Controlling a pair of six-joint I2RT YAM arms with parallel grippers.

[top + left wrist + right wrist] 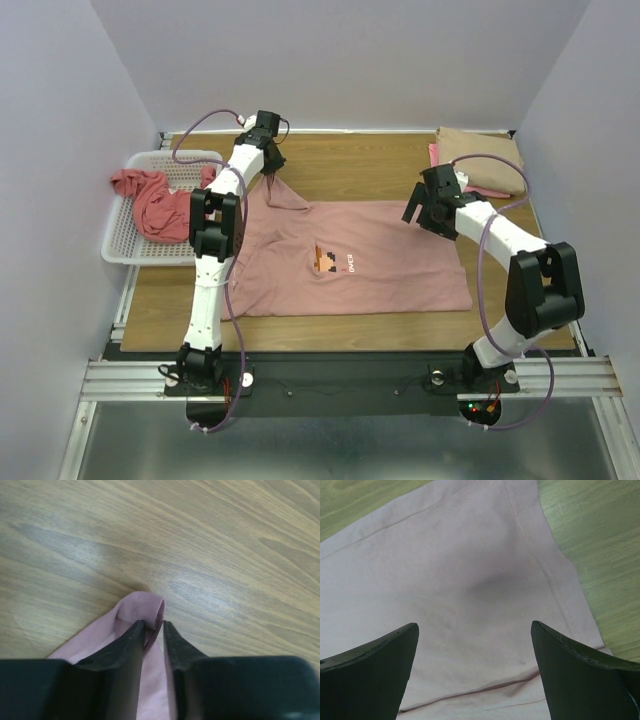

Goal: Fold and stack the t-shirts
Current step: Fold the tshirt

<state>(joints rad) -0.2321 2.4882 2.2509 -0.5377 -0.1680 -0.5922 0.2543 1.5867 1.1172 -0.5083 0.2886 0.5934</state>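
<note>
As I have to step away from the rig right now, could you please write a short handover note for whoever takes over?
Left gripper: shut on a fold at the far-left edge of the dusty-pink tee.
Right gripper: open, above that tee's right hem, holding nothing.
Dusty-pink tee: spread mid-table, graphic up, unfolded.
Coral-red tee: crumpled in the white basket, left side.
Done: the tan tee lies folded on the bright pink tee, far right corner.
Left: fold the dusty-pink and coral-red tees and add them to that stack.
</note>
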